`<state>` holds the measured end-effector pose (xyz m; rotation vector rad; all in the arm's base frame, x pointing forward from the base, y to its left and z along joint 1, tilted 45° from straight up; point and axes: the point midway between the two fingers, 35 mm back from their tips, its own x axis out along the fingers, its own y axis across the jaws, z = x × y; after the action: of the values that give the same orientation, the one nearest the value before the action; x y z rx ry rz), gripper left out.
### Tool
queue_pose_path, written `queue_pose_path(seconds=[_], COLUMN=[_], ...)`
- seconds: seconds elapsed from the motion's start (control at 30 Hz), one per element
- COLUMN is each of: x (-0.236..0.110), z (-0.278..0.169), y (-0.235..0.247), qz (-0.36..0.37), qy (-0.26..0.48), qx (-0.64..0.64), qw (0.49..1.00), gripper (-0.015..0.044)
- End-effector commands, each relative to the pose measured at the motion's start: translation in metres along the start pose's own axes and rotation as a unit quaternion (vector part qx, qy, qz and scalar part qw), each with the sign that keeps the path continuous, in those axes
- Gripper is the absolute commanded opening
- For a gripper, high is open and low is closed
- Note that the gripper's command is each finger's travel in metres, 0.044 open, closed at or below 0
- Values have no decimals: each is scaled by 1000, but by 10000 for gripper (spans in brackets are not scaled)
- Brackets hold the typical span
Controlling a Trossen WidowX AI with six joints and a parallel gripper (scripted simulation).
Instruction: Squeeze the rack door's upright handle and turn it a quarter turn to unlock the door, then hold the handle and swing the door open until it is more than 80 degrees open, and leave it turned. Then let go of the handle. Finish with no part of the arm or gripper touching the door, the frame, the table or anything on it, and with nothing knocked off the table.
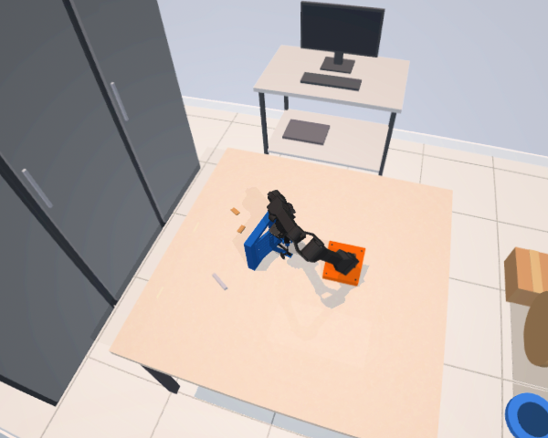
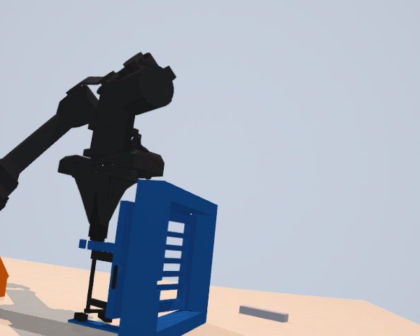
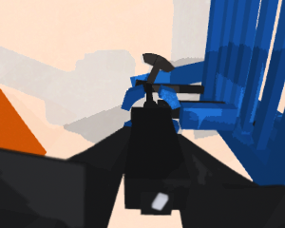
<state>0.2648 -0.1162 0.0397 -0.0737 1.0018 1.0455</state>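
Gripper (image 1: 277, 231) (image 2: 98, 222) (image 3: 151, 137) pinched nearly shut on the upright handle (image 2: 98, 233) (image 3: 149, 157), long side straight up and down. Just beside, the blue door (image 2: 124, 217) (image 3: 228, 71), a bit out from its frame (image 1: 253, 255) (image 2: 145, 253). Next, probably: hold tight, swing away from the frame.
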Motion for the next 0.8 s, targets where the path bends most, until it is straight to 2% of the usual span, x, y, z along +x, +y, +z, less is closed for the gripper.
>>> queue_pose_path(seconds=[0.0, 0.77], x=[0, 0], z=[4, 31], y=[10, 61], qz=[-3, -1], qy=[-2, -3], qx=[50, 248], qw=[999, 969], gripper=[12, 12])
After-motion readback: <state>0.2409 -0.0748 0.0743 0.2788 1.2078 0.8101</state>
